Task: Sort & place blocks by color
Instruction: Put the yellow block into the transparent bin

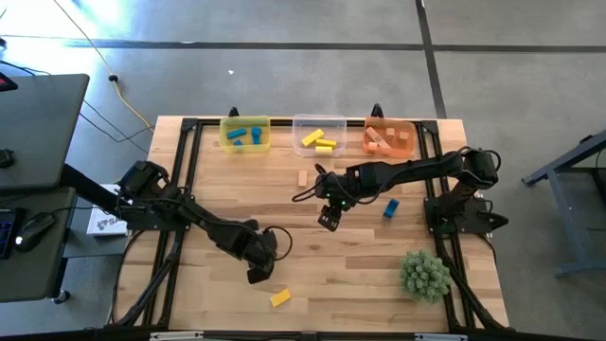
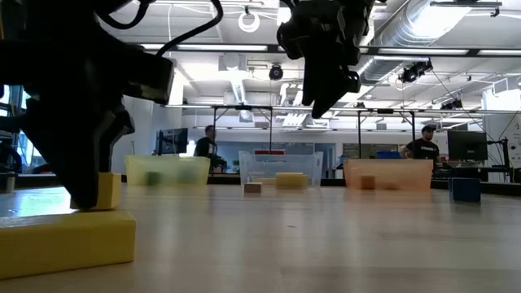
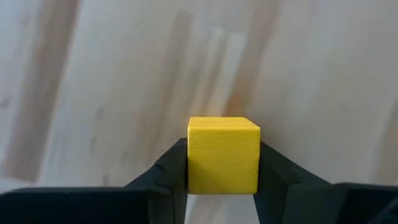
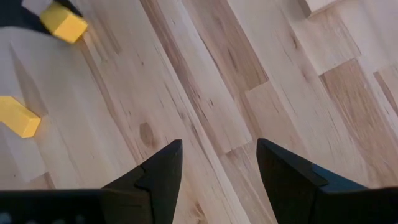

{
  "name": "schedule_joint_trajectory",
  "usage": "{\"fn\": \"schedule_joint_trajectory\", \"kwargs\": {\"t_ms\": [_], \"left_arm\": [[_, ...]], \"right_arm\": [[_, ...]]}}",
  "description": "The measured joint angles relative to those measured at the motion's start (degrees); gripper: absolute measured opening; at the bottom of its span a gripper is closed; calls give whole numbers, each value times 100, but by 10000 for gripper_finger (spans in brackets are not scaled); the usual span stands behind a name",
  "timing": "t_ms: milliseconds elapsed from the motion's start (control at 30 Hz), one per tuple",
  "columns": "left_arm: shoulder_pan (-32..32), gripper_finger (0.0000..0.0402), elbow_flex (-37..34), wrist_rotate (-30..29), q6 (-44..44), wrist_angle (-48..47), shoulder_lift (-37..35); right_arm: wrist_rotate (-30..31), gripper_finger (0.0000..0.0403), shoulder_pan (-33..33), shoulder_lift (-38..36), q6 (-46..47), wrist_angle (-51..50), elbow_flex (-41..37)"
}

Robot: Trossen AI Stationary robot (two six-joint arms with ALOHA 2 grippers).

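Observation:
My left gripper point(image 1: 258, 271) point(image 3: 224, 163) is near the table's near edge, shut on a yellow cube point(image 3: 223, 154) point(image 2: 109, 191). A yellow bar point(image 1: 279, 297) point(image 2: 67, 241) lies flat on the table just beside it, toward the near edge. My right gripper point(image 1: 329, 220) point(image 4: 219, 163) hangs open above the middle of the table, touching nothing. A blue block point(image 1: 390, 207) sits on the table to its right. A plain wood block point(image 1: 302, 177) lies before the bins. My left gripper pinches the yellow cube between its two fingers point(image 3: 169, 168), one on each of two opposite side faces point(image 3: 194, 163). The fingers come from above, pointing down. The cube sits upright, low over the wood; whether it rests on the table I cannot tell.
Along the far edge stand a yellow bin point(image 1: 246, 134) with blue blocks, a clear bin point(image 1: 319, 135) with yellow blocks and an orange bin point(image 1: 388, 137) with wood blocks. A spiky green plant ball point(image 1: 423, 275) sits near the right near corner. People stand in the room beyond.

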Motion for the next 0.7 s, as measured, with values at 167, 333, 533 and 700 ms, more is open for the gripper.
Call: {"fn": "schedule_joint_trajectory", "kwargs": {"t_ms": [167,333,533,700], "left_arm": [[203,104,0,145,404,220,-68],[688,104,-2,145,959,228,-130],[1534,104,7,306,1810,455,-244],[2357,104,2,489,2543,671,-356]], "right_arm": [[13,195,-100,0,0,115,0],[-27,195,-291,0,1,140,0],[-42,195,-573,0,-103,149,0],[-48,195,-873,0,-90,159,0]]}}
